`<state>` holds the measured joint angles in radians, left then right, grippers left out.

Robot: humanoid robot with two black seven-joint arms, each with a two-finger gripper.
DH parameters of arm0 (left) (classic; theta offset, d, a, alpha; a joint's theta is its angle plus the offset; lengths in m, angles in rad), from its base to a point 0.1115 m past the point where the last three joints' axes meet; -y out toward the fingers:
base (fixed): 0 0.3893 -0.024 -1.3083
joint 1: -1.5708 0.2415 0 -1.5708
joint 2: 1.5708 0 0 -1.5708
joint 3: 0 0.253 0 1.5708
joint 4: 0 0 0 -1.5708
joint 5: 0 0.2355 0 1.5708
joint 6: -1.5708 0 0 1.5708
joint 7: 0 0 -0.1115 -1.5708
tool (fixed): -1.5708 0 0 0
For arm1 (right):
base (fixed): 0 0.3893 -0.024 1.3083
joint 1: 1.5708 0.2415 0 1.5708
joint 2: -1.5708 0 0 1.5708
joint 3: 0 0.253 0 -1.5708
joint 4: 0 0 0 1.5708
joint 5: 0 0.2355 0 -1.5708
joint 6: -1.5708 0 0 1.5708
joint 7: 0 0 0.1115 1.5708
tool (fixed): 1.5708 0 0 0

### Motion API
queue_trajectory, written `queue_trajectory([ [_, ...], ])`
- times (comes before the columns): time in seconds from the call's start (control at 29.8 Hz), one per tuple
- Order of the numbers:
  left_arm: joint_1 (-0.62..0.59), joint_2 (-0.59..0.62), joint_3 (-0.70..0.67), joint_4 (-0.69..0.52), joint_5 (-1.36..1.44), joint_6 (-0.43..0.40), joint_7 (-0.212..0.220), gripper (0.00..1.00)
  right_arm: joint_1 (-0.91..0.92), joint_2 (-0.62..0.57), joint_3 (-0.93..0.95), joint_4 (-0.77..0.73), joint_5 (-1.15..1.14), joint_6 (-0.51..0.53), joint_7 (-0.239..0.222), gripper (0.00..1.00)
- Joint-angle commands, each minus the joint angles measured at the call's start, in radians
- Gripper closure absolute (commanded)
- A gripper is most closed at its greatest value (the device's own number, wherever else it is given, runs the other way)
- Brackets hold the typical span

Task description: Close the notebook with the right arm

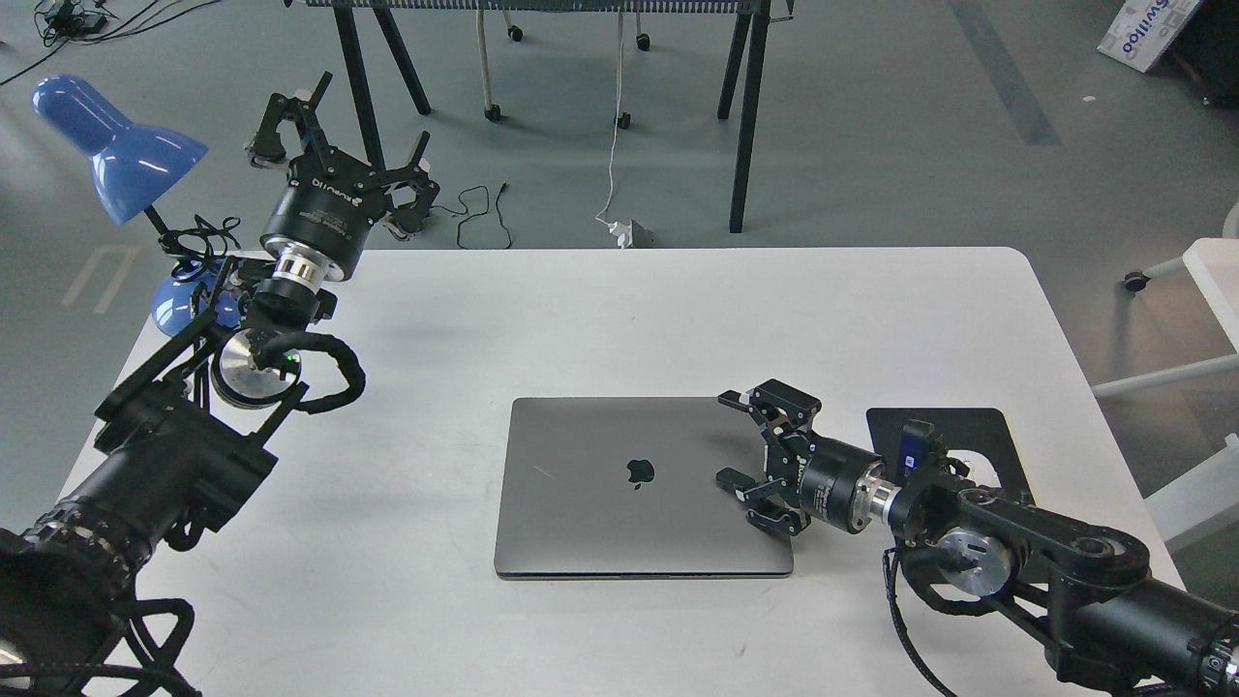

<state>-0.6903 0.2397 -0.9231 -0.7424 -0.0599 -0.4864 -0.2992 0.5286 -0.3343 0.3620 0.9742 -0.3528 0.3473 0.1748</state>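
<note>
The grey notebook (619, 489) lies flat on the white table (600, 319), lid down, dark apple logo facing up. My right gripper (747, 447) is open, its fingers spread over the lid's right edge, resting on or just above it. The right arm, with its small blue part near the wrist, comes in from the lower right. My left gripper (339, 145) is open and raised over the table's far left corner, holding nothing.
A black mouse pad (978, 431) lies right of the notebook, partly under the right arm. A blue desk lamp (116, 145) stands at the table's left edge. Black table legs and cables are on the floor beyond the far edge.
</note>
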Motion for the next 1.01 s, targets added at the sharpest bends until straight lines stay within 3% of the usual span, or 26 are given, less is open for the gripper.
queue_trajectory([
  [0.0,0.0,0.0,-0.002,0.0,0.0,0.0,0.0,0.0,0.001,0.0,-0.009,0.0,0.0,-0.007,0.0,0.0],
  [0.37,0.0,0.0,-0.002,0.0,0.0,0.0,0.0,0.0,0.019,-0.008,0.023,0.006,0.006,-0.002,0.006,0.0],
  [0.61,0.0,0.0,-0.002,0.0,0.0,0.0,0.0,0.0,0.021,-0.028,0.291,0.02,0.009,0.022,0.012,0.0],
  [0.74,0.0,0.0,0.0,0.0,0.0,0.0,0.0,0.0,0.045,-0.026,0.475,0.014,0.009,0.026,-0.014,0.0],
  [0.84,0.002,0.0,0.0,0.0,0.0,0.0,0.0,0.0,0.129,-0.026,0.55,-0.006,0.024,0.01,-0.067,0.0],
  [0.97,0.0,0.0,-0.002,0.0,0.0,0.0,-0.001,0.0,0.163,-0.022,0.675,-0.116,0.063,0.013,-0.074,0.0],
])
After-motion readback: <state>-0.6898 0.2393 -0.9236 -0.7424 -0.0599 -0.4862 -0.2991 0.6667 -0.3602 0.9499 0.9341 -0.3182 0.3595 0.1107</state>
